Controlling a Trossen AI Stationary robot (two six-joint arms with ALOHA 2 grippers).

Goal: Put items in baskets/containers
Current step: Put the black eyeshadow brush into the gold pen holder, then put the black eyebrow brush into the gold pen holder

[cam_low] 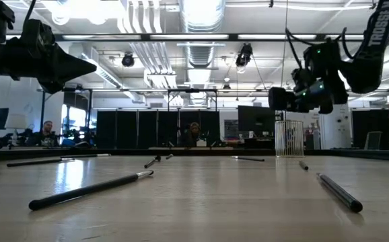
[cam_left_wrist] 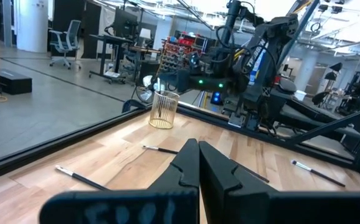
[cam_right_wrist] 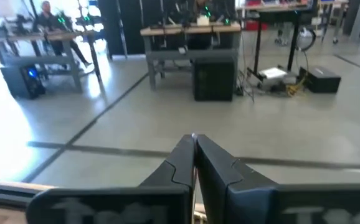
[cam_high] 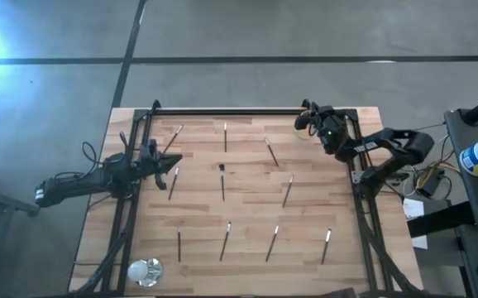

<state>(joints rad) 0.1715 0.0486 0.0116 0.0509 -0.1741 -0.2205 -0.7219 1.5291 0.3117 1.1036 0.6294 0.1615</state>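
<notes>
thin dark sticks (cam_high: 222, 184), silvery tips

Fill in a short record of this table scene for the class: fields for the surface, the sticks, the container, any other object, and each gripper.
surface: wooden table
sticks: about a dozen thin dark sticks with pale tips, scattered flat on the table, one in the cup
container: small clear amber cup, upright near the far right corner
other object: white shiny ball at the near left corner
left gripper: shut, empty, over the table's left side
right gripper: shut on a stick, raised near the cup
</notes>
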